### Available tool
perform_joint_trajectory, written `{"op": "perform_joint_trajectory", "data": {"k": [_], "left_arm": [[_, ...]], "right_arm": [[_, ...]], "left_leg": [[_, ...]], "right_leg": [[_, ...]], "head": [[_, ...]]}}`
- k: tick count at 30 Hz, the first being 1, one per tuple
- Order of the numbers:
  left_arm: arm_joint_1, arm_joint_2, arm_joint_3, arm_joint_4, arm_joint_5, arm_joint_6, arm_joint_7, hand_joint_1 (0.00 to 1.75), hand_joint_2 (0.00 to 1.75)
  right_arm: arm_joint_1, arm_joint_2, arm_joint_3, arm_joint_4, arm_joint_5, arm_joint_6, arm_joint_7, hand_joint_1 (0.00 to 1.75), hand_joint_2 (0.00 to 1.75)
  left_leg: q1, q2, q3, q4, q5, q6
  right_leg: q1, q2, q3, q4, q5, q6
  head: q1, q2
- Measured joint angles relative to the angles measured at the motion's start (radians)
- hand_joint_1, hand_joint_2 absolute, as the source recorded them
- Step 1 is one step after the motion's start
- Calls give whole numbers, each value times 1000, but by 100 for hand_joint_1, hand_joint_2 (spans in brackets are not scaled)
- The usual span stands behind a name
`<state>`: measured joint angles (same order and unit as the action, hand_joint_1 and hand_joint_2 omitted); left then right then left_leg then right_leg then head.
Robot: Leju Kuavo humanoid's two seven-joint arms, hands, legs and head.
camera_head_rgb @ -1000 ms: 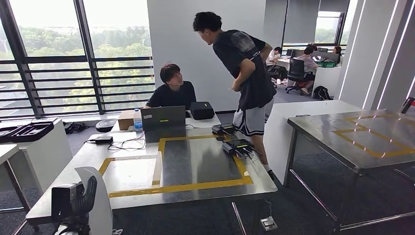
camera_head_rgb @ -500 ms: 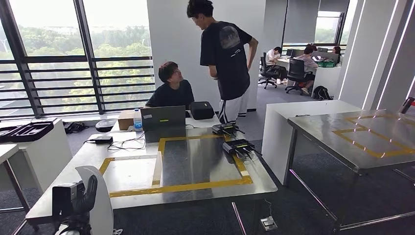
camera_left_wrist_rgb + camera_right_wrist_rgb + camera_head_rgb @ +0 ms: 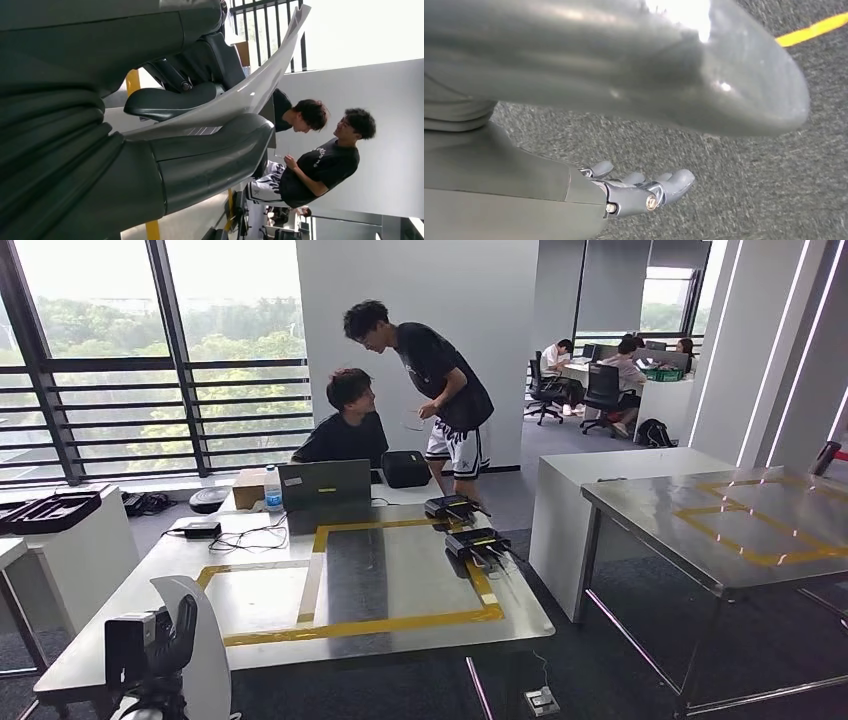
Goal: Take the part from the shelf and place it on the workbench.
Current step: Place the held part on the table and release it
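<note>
The workbench [image 3: 380, 570] has been drawn slightly nearer beyond the left hand [image 3: 165, 645] as the view shifted. The white part [image 3: 205, 640] is gripped there. The right hand [image 3: 644, 192] hangs released.

1. No lettering, number or brand can be read anywhere from here.
2. The standing person's black T-shirt [image 3: 327, 165] carries a pale print on the chest, too small and blurred to make out.
3. The water bottle [image 3: 272, 488] on the table has a label, but it is unreadable.
</note>
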<state>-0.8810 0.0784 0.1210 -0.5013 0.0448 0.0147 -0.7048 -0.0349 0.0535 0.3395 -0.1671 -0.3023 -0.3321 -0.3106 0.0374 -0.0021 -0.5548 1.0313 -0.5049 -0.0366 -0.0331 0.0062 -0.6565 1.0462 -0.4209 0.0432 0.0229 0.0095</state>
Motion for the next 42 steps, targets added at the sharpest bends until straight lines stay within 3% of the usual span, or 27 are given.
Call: {"op": "perform_joint_trajectory", "data": {"k": [3,5,8,9,10,11,13,15,18,20,21,23,24,25,26,28,30,35,37,39,40,41,42], "left_arm": [[-3,1,0,-1,0,5,0,175,175],[-5,1,0,-2,0,6,0,175,175],[-3,2,0,-3,0,6,0,175,175],[1,2,0,-3,0,6,0,175,175],[6,1,0,-3,0,6,0,175,175],[8,1,0,-3,0,7,0,175,175],[7,1,0,-3,0,7,0,175,175],[1,0,0,-3,0,7,0,175,175],[-1,-1,0,-3,0,6,0,175,175],[-3,-2,0,-3,2,6,0,175,175],[-4,-3,0,-4,4,6,0,175,175],[-4,-4,0,-3,9,6,0,175,175],[-3,-4,0,-3,10,6,0,175,175],[-1,-5,0,-3,11,7,0,175,175],[0,-5,0,-3,11,9,0,175,175],[1,-5,0,-3,11,12,0,175,175],[-1,-4,1,-3,12,12,0,175,175],[-4,-1,3,-9,12,12,0,175,175],[-6,1,3,-11,12,12,0,175,175],[-4,2,3,-9,12,12,0,175,175],[-1,2,3,-7,12,13,0,175,175],[2,2,3,-6,12,13,0,175,175],[3,2,3,-6,12,14,0,175,175]], "right_arm": [[2,-1,0,0,0,-1,0,0,0],[1,-2,0,0,0,0,-1,0,0],[1,-2,0,0,-1,4,1,0,0],[2,-2,0,0,-2,6,3,0,0],[2,-2,0,0,-3,7,4,0,0],[2,-2,0,0,-3,7,5,0,0],[1,-2,0,0,-3,7,5,0,0],[0,-2,0,0,-3,7,6,0,0],[0,-2,0,0,-3,7,6,0,0],[-1,-2,0,0,-3,7,6,0,0],[-1,-2,0,0,-3,7,6,0,0],[-1,-2,0,0,-3,7,7,0,0],[0,-2,0,0,-2,7,8,0,0],[0,-2,0,0,-2,7,8,0,0],[1,-2,0,0,-1,7,9,0,0],[-1,-2,0,0,1,7,9,0,0],[-2,-2,0,0,2,8,10,0,0],[-3,-2,0,0,1,6,14,0,0],[-4,-2,0,0,0,6,13,0,0],[-4,-2,0,0,0,6,14,0,0],[-3,-2,0,0,0,6,14,0,0],[-1,-2,0,0,0,5,14,0,0],[-1,-2,0,0,-1,5,14,0,0]], "left_leg": [[1,-1,9,-9,-4,-20],[3,1,-10,33,-26,-26],[-4,1,-120,229,-96,-23],[-6,1,-154,278,-102,-20],[-9,1,-173,292,-88,-16],[-11,1,-171,266,-55,-10],[-18,1,-127,135,30,5],[-26,0,-84,32,67,16],[-28,-2,-72,8,62,26],[-23,-1,-65,2,62,38],[-21,-1,-62,0,61,43],[-22,0,-57,0,55,49],[-22,-1,-55,0,52,50],[-22,-1,-51,1,49,50],[-22,-2,-46,1,44,49],[-22,-3,-32,1,34,44],[-26,-4,-24,2,23,33],[-25,-3,-28,20,2,5],[-23,-3,-77,115,-33,-2],[-23,-3,-155,239,-65,-6],[-22,-3,-182,269,-60,-7],[-22,-2,-191,263,-36,-7],[-22,-2,-180,220,5,-5]], "right_leg": [[4,4,4,2,-13,-33],[4,4,13,0,-18,-49],[9,4,27,-1,-28,-66],[12,5,31,-1,-32,-68],[14,6,36,-1,-35,-70],[17,7,42,-1,-40,-70],[20,10,54,-1,-49,-67],[24,12,58,1,-56,-58],[25,13,58,-4,-60,-42],[26,9,45,26,-78,-31],[25,6,23,69,-99,-27],[24,3,-50,201,-148,-21],[23,2,-85,254,-158,-20],[23,2,-105,277,-150,-19],[23,1,-104,257,-122,-20],[23,0,-56,131,-39,-25],[26,-2,-4,22,-2,-34],[27,-1,29,-17,-19,-65],[25,-1,45,-22,-26,-76],[25,-1,59,-22,-39,-81],[25,-1,67,-22,-47,-80],[25,0,76,-21,-55,-79],[25,0,87,-19,-63,-77]], "head": [[-3,0],[-4,0],[-6,0],[-7,0],[-7,0],[-7,0],[-8,0],[-7,0],[-6,0],[-5,0],[-4,0],[-3,0],[-2,0],[-2,0],[-1,0],[0,0],[0,0],[-3,0],[-4,0],[-5,0],[-6,0],[-6,0],[-6,0]]}}
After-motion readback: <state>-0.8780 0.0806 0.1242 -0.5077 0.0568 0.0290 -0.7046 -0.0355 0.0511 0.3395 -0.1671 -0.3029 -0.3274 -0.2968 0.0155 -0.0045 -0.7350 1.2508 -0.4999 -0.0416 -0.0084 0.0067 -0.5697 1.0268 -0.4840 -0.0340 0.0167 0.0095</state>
